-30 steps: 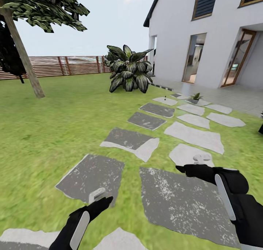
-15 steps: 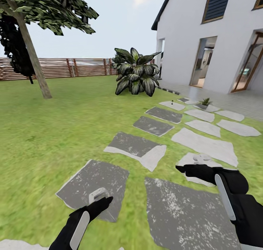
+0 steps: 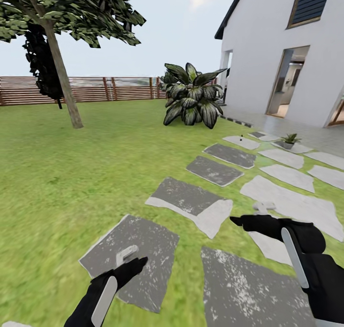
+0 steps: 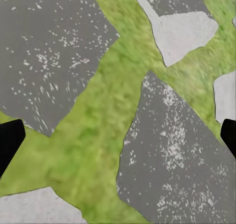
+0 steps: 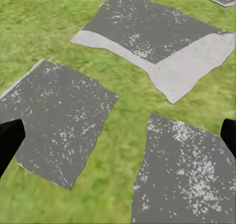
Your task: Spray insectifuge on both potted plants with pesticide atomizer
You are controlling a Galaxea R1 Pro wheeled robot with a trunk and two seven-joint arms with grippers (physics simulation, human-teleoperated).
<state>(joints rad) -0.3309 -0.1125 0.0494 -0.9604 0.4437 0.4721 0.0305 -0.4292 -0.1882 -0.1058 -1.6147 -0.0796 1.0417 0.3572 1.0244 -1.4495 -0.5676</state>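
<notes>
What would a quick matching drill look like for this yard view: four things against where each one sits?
Things:
1. tree
2. striped-leaf bush
3. small potted plant
4. wooden fence

Places:
A. on a pale stepping stone near the paving
B. along the far edge of the lawn
C. by the corner of the house
D. on the lawn at far left

Pairs: 1-D, 2-C, 3-A, 4-B

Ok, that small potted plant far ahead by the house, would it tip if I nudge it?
Probably. The potted plant looks small, so likely light. Its leaves spread wider than the pot, so it may tip. It sits on a flat stepping stone, so it may slide instead.
</notes>
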